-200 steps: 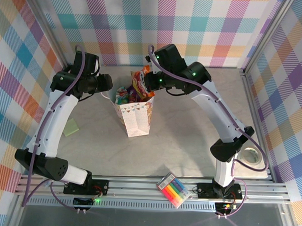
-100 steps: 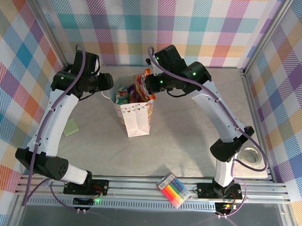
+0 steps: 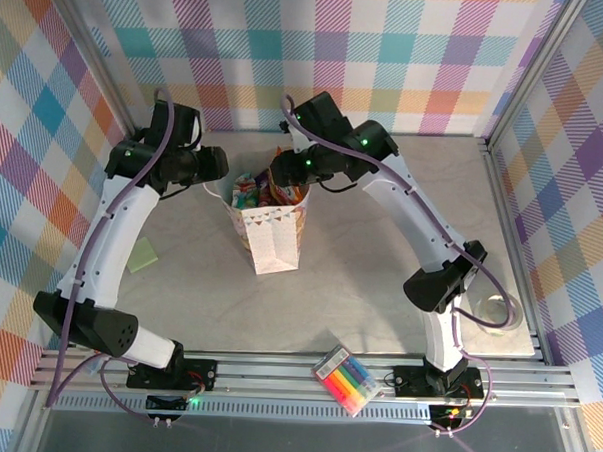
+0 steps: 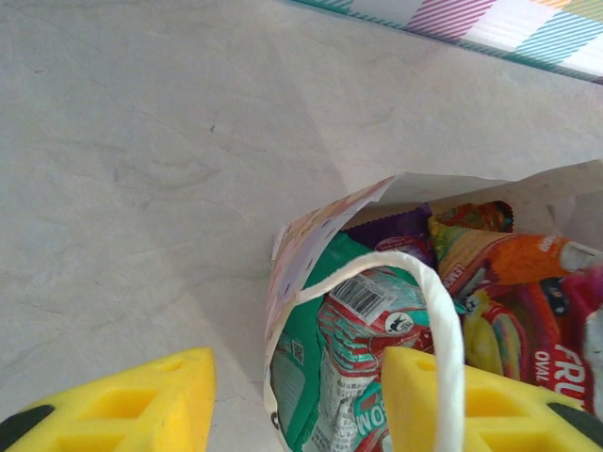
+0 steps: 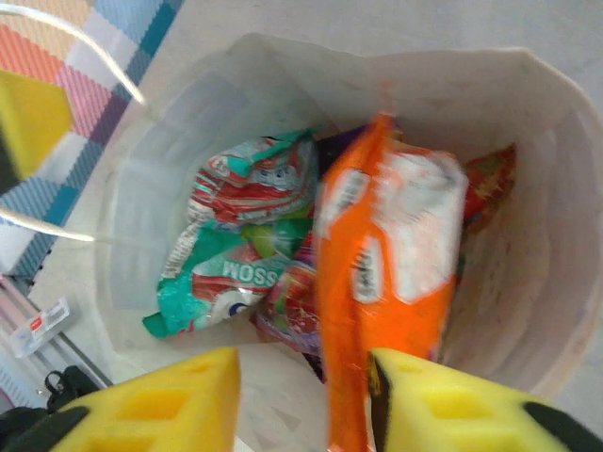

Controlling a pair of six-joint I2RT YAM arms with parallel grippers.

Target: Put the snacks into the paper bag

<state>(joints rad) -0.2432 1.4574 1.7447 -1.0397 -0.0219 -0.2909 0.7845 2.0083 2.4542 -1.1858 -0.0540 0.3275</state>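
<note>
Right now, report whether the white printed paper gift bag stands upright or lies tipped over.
Upright. The white paper bag stands on its base on the grey table, mouth facing up, glossy snack packets visible inside.

Orange packet (image 5: 391, 245) blurry, base off-frame

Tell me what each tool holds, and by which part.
Nothing is gripped. The right tool stands open around the orange packet; the left tool stands open astride the rim of the paper bag.

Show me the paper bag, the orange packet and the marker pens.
paper bag (image 3: 273, 247): top view, front face.
orange packet (image 5: 382, 278): right wrist view, its middle.
marker pens (image 3: 347, 380): top view, pack's middle.
</note>
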